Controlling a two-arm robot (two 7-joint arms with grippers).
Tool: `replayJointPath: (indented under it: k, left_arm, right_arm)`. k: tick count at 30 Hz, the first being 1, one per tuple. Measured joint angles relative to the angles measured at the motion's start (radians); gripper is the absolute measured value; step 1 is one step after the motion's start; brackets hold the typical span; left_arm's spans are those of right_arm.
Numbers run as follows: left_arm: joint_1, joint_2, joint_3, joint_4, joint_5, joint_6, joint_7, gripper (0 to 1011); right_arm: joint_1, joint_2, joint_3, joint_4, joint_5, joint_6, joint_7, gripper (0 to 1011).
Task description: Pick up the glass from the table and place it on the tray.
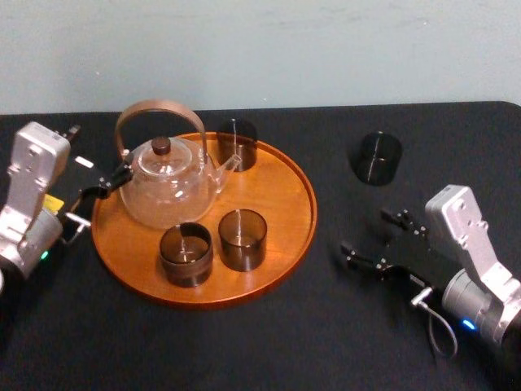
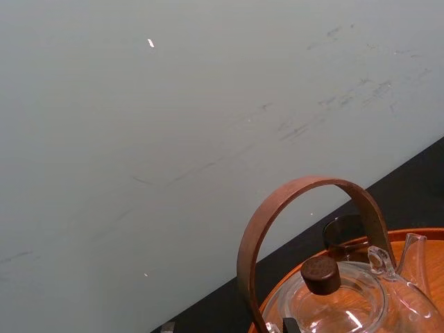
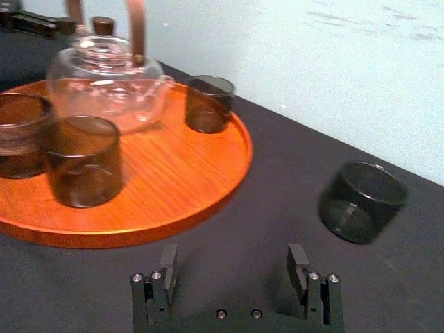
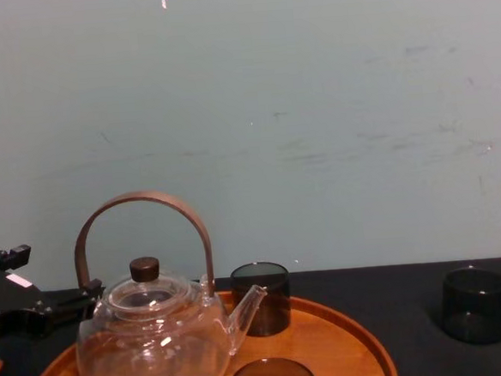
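glass (image 1: 377,157): likely light, stiff, slick, breakable | hold: across sidewalls | right gripper (image 1: 366,236): near, jaws apart | left gripper (image 1: 110,181): idle by tray (image 1: 277,204)

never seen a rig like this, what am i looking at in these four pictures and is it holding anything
This is a robot with two arms, each ending in a gripper. One picture looks down from its head, one looks across from its chest, and one comes from each wrist. On the black table sits a round wooden tray carrying a glass teapot and three dark glasses. A fourth dark glass stands on the table off the tray, toward the robot's right. The right gripper is open and empty, low near the table, short of that glass. The left gripper is at the tray's left edge beside the teapot; it is open and holds nothing.
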Motion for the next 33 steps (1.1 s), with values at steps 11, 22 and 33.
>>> replayJointPath:
  k: [11,22,33]
  left_arm:
    - [0.000,0.000,0.000,0.000,0.000,0.000,0.000,1010]
    - [0.000,0.000,0.000,0.000,0.000,0.000,0.000,1010]
    - [0.000,0.000,0.000,0.000,0.000,0.000,0.000,1010]
  right_arm:
    - [0.026,-0.006,0.073,0.043,0.024,0.011,-0.017,1002]
    - [0.111,-0.030,0.101,0.137,0.028,0.041,-0.025,1002]
    - [0.220,-0.056,0.085,0.246,0.014,0.065,-0.019,1002]
